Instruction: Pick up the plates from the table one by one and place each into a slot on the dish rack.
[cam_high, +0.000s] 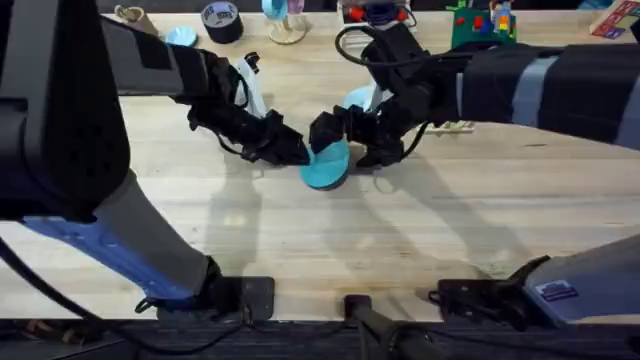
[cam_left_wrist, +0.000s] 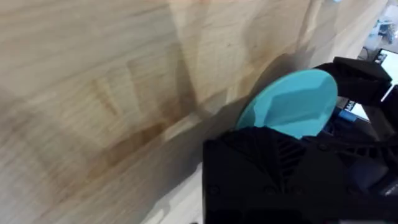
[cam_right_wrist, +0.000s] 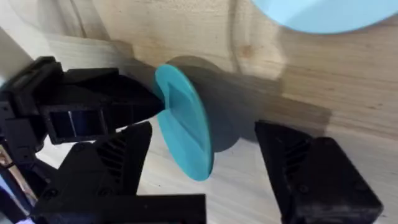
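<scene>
Overhead, the teal plate (cam_high: 326, 166) is held on edge mid-table (cam_high: 300, 240) by the left gripper (cam_high: 296, 150), closed on its rim; bare wood lies in front. In the right wrist view, the right gripper (cam_right_wrist: 205, 180) is spread wide around the plate.

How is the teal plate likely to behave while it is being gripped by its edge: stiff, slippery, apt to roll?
The teal plate stands on edge off the table without sagging, so it is probably stiff and light. Its smooth, glossy-looking face suggests it could slip in the left gripper, which pinches only its rim. Being round, it would likely roll or topple flat if released upright.
</scene>
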